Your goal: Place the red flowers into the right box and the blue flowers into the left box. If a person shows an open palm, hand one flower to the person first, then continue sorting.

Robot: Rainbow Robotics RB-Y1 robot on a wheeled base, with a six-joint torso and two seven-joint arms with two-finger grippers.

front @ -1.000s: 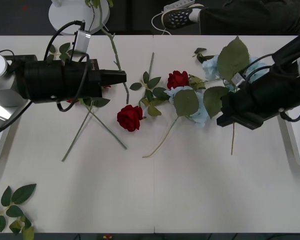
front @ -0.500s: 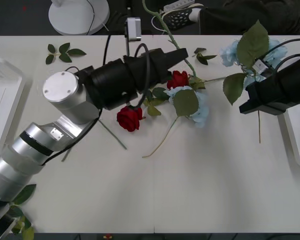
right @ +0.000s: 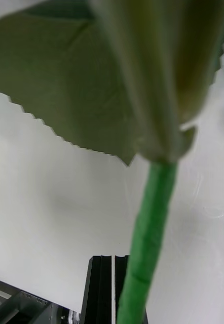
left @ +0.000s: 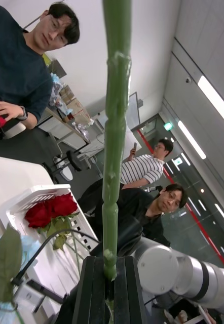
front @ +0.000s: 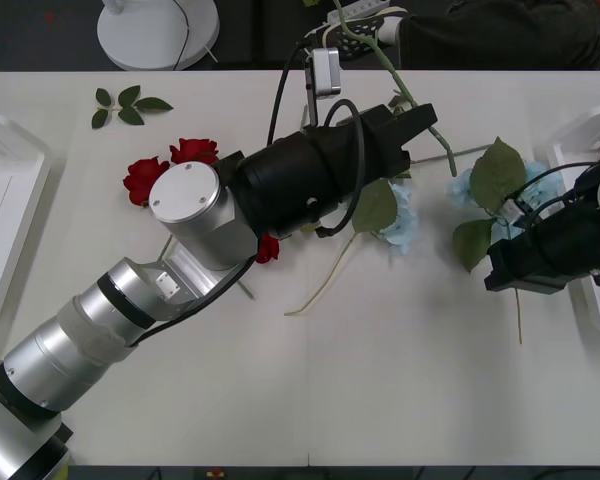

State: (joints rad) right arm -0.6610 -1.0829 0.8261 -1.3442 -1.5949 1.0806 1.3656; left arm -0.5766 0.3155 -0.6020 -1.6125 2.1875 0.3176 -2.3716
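My left gripper (front: 423, 117) reaches across the table to the far middle, shut on a long green stem (front: 380, 55) whose bloom is out of the picture. In the left wrist view the black fingers (left: 94, 288) clamp that stem (left: 114, 152). My right gripper (front: 500, 275) is at the right, shut on the stem (right: 150, 238) of a blue flower (front: 468, 186) with big leaves. Another blue flower (front: 398, 222) lies mid-table. Two red flowers (front: 145, 180) lie at the left, and one (front: 268, 250) peeks from under my left arm. The right box (front: 580, 135) holds red flowers (left: 51, 210). The left box (front: 10, 210) is at the left edge.
A loose green leaf sprig (front: 130, 100) lies at the far left. A white round base (front: 160, 30) stands beyond the table's far edge, and a person's dark trousers (front: 500, 35) show beyond it too. The near half of the table is bare white surface.
My left arm has swung from the left side across to the far middle, carrying the stem and uncovering two red flowers. My right gripper has moved right and then nearer with the blue flower.
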